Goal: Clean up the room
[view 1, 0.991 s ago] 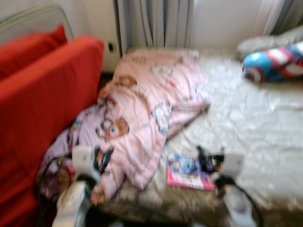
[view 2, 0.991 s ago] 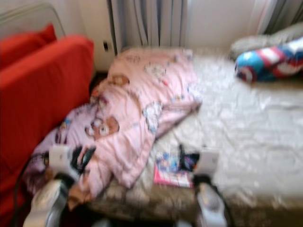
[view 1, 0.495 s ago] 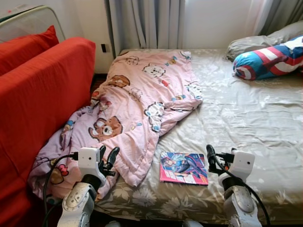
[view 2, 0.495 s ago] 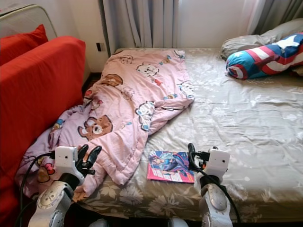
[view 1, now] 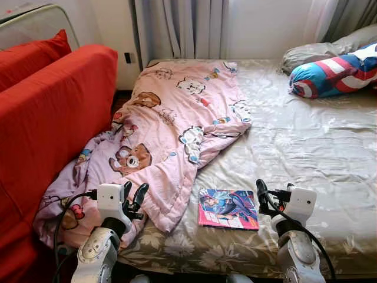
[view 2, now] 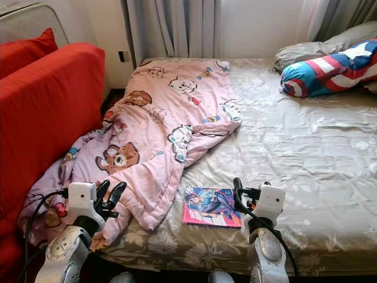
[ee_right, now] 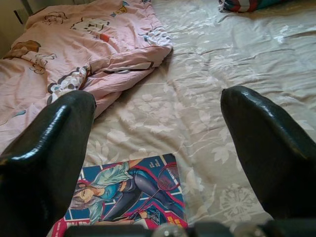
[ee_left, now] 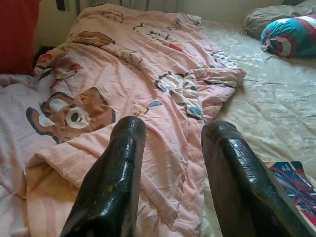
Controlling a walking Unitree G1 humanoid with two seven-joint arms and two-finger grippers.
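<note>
1. The comic book lies flat on the bed, near its front edge, just beside the lower tip of the pink blanket.
2. The right gripper hangs just beside the book's right edge, with its fingers spread apart and nothing between them; in the right wrist view the book sits directly below and between the two fingers.
3. The left gripper, also spread and empty, hovers over the blanket's lower folds, on the far side of the blanket tip from the book.
4. So the right arm is plainly the nearer one to the book; the left is better placed for the blanket.
5. The book's long side runs across the bed, parallel to the front edge, so it lies crosswise to the right gripper's reach.
6. My judgement: a short reach down and slightly leftward from the right gripper would meet the book's near edge.
</note>
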